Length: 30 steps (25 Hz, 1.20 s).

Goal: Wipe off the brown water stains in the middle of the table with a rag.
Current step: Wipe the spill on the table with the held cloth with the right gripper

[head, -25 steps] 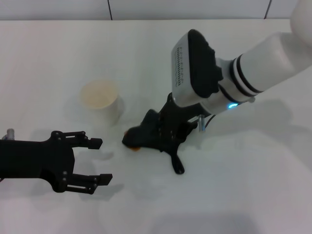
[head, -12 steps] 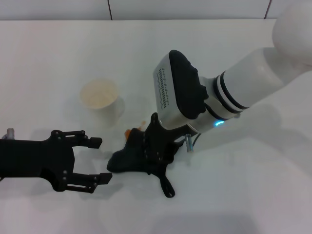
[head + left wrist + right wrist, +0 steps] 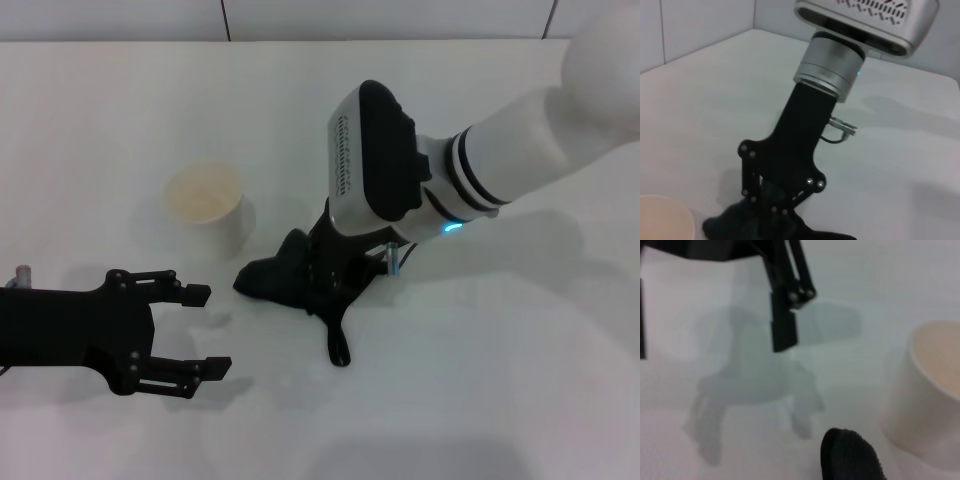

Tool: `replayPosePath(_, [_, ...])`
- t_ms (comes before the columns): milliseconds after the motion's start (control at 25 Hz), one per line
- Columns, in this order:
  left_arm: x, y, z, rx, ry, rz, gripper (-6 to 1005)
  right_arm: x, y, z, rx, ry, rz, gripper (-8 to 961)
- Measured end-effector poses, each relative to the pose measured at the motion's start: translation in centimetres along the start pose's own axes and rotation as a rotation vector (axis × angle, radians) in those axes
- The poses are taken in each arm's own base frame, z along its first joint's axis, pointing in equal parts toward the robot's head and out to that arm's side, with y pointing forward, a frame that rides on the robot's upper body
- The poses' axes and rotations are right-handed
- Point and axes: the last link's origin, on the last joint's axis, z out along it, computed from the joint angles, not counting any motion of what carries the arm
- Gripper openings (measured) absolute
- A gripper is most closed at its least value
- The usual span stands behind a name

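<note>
My right gripper (image 3: 308,282) is shut on the black rag (image 3: 266,277) and presses it onto the white table (image 3: 500,390), just right of the cup. The rag's narrow tail (image 3: 337,346) trails toward the front edge. No brown stain shows; the spot where it lay is under the rag and gripper. The left wrist view shows the right gripper (image 3: 776,200) standing on the rag (image 3: 737,227). The rag's tip (image 3: 850,456) shows in the right wrist view. My left gripper (image 3: 205,331) rests open and empty at the front left.
A white paper cup (image 3: 208,207) with a pale beige inside stands upright just left of the rag; it also shows in the left wrist view (image 3: 662,222) and the right wrist view (image 3: 930,390). A left gripper finger (image 3: 785,327) shows there too.
The right gripper dragged the rag toward the front left, then back away and right. An orange-brown blotch showed beside the rag in both earlier frames; now none shows. The left arm stayed still.
</note>
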Motion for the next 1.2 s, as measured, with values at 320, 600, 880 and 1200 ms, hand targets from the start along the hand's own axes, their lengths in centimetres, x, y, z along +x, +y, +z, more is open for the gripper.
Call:
replayPosePath(320, [0.0, 0.0, 0.0, -0.001, 0.001, -0.001, 862, 0.7, -1.8, -0.5, 0.096, 0.017, -0.005, 73])
replayPosePath(600, [0.1, 0.0, 0.1, 0.000, 0.002, -0.003, 862, 0.8, -2.2, -0.8, 0.105, 0.022, -0.008, 73])
replayPosePath(880, [0.4, -0.2, 0.1, 0.001, 0.003, 0.004, 862, 0.0, -0.2, 0.1, 0.023, 0.036, -0.075, 73])
replayPosePath(1200, [0.4, -0.2, 0.2, 0.003, 0.002, 0.004, 862, -1.3, 1.5, 0.6, -0.042, 0.001, -0.093, 73])
